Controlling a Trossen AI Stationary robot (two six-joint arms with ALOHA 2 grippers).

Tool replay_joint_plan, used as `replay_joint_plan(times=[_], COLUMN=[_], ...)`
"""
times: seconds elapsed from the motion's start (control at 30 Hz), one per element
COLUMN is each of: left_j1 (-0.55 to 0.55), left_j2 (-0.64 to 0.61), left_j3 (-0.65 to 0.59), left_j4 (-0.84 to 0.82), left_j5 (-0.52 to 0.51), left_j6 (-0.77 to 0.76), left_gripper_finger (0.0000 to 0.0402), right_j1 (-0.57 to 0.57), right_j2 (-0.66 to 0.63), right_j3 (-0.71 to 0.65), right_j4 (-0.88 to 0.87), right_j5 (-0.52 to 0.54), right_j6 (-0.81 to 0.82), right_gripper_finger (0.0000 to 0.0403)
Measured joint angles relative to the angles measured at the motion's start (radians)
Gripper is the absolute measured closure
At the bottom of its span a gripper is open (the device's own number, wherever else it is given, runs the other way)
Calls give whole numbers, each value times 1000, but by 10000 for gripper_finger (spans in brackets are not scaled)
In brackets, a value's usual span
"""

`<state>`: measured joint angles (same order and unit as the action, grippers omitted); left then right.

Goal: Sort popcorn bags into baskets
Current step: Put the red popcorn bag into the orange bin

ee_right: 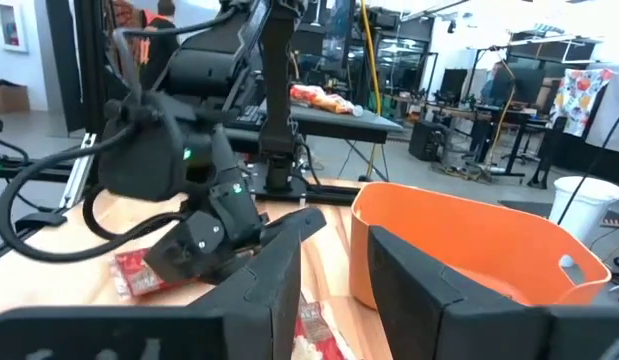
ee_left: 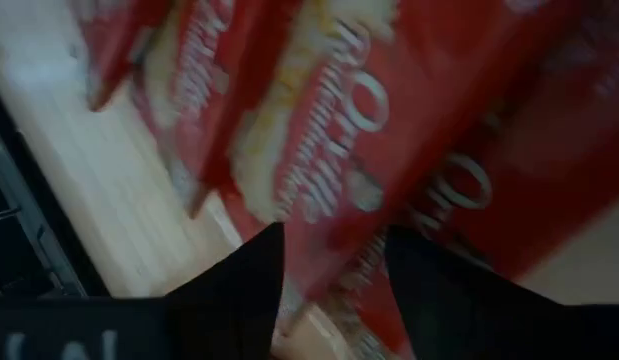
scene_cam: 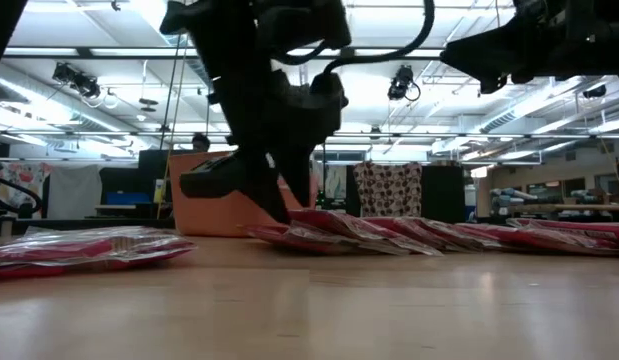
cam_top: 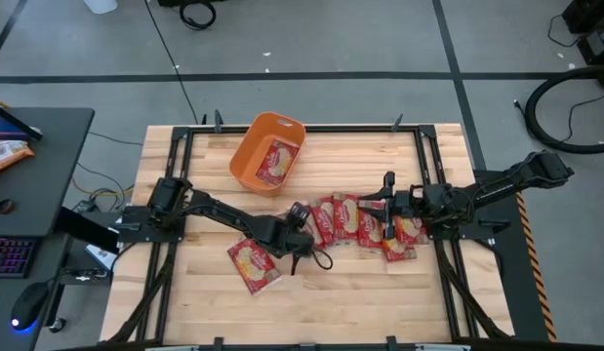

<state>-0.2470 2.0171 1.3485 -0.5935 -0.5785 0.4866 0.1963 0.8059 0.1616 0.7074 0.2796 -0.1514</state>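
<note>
Left gripper's (ee_left: 329,290) dark fingers sit parted over the glossy red popcorn bags' (ee_left: 389,130) edge, nothing gripped; bare wooden bench (cam_top: 380,292) alongside.

Overlapping popcorn bags (cam_top: 355,219) crowd mid-table; front boards lie bare.

You are looking at two matte black arms built of boxy jointed links. A black cable is looping out at five o'clock from the left gripper (cam_top: 300,226). The right gripper (cam_top: 380,207) is showing broad, flat, blunt-edged dark fingers (ee_right: 274,290).
</note>
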Motion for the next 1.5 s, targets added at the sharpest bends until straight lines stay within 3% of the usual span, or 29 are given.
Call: replay_joint_plan(times=[0.33,0.5,0.7,0.83,1.03,1.5], left_j1=[12,13,52,133,271,639], left_j2=[0,-31,-103,-112,-116,-116], left_j3=[-4,11,184,334,471,496], left_j4=[25,-21,-251,-425,-586,-721], left_j5=[54,90,199,282,305,376], left_j6=[-135,-154,-359,-553,-715,-821], left_gripper_finger=[390,397,398,399,400,399], right_j1=[0,0,-8,-19,-29,-29], right_j2=[8,8,10,18,31,33], right_j3=[0,0,0,0,0,0], right_j4=[-11,-20,0,28,39,40], right_j5=[12,13,18,18,18,14], right_j6=[-6,-8,-9,4,18,21], right_gripper_finger=[279,279,279,279,279,279])
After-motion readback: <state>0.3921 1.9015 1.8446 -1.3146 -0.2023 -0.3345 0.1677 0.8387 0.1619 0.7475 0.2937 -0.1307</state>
